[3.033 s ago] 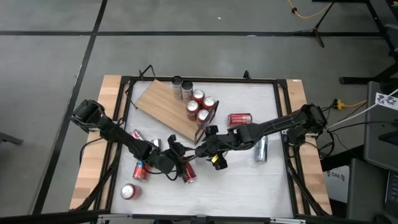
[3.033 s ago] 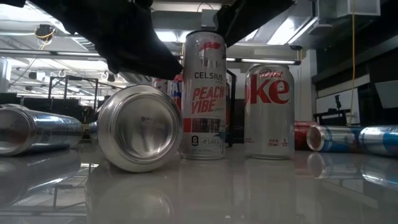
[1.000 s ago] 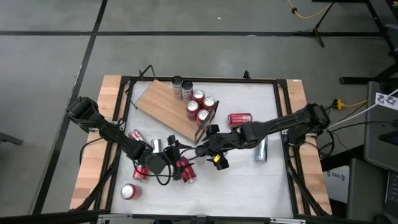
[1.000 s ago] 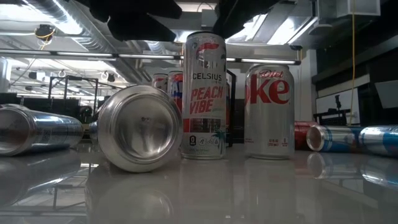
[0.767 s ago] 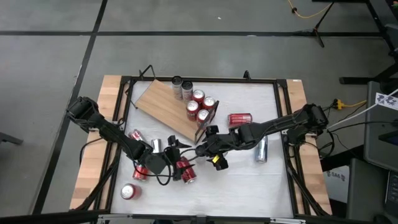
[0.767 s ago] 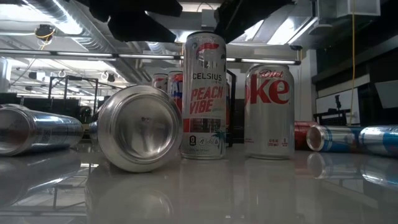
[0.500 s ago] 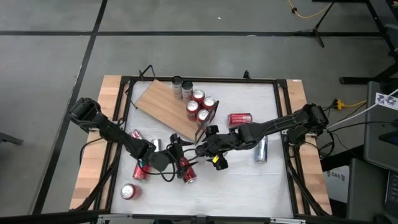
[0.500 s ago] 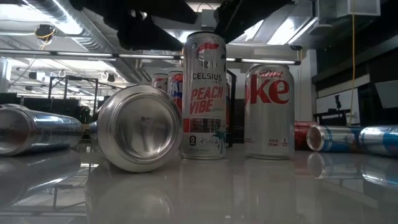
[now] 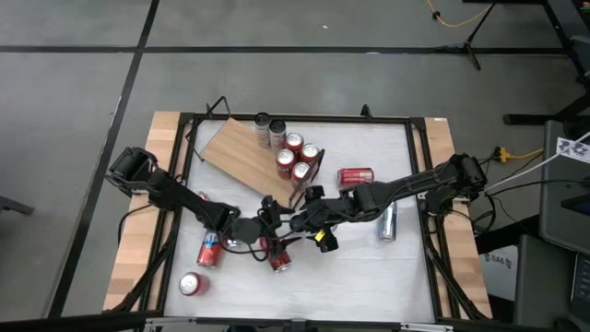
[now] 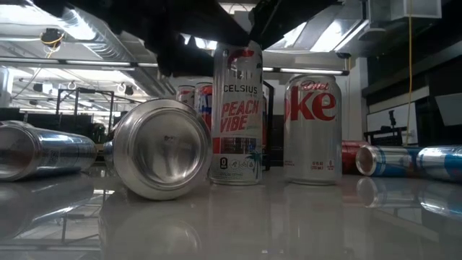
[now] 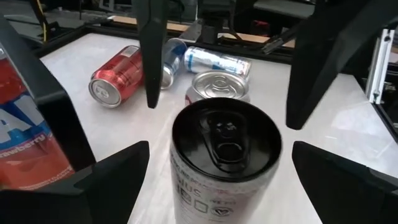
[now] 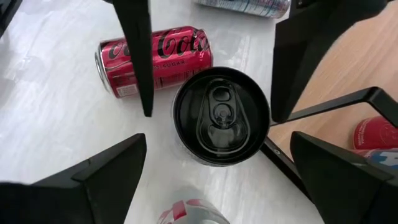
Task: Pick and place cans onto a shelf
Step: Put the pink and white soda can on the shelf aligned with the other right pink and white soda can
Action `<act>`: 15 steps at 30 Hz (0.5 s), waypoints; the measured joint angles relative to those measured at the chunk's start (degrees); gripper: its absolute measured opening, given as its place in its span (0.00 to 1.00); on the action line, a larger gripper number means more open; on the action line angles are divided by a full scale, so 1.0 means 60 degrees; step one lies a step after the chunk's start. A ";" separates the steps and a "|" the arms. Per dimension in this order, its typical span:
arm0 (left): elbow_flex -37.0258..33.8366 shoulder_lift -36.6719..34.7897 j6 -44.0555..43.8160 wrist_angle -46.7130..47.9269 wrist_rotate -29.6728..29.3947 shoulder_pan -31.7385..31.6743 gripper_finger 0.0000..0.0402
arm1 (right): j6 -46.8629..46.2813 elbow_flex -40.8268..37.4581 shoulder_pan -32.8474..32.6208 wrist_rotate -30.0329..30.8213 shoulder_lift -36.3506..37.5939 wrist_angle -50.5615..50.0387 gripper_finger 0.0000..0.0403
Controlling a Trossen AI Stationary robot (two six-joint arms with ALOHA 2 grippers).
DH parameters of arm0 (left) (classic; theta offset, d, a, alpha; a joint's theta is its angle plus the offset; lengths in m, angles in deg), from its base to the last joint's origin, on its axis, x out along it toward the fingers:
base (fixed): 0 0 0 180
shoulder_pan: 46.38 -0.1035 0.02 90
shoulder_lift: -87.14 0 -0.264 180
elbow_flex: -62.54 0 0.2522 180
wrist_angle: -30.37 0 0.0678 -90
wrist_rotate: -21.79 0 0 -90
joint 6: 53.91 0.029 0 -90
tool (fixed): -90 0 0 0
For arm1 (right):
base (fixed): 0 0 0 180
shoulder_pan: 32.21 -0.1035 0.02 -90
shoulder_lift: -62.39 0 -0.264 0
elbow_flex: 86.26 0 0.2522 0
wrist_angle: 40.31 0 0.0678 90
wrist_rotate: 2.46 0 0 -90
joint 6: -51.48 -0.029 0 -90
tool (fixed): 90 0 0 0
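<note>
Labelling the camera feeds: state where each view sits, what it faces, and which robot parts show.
High: overhead, looking straight down on the table; both arms show.
Low: tabletop level, facing the Celsius can; dark arm parts overhead.
Left wrist: on the left arm, facing that can; left gripper open around it.
Right wrist: on the right arm, above it; right gripper open.
Shared: both wrist views show that can.

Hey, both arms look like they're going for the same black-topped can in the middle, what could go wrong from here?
1. The left gripper and right gripper, both open, straddle the same Celsius can. If both close, their fingers may clash or tip it.
2. The Diet Coke can stands close beside it, so a finger could knock it over.
3. The shelf has its black frame right next to the can, and a sideways lift might snag it.
</note>
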 joint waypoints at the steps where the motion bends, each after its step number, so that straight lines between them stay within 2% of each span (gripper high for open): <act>1: -0.0004 0.0004 0.0000 0.0000 0.0006 -0.0033 0.97 | 0.0000 0.0000 -0.0002 0.0000 0.0000 0.0000 0.97; 15: -0.0004 0.0004 -0.0079 -0.0069 0.0000 -0.0154 0.97 | 0.0004 0.0000 0.0002 0.0007 0.0007 0.0004 0.97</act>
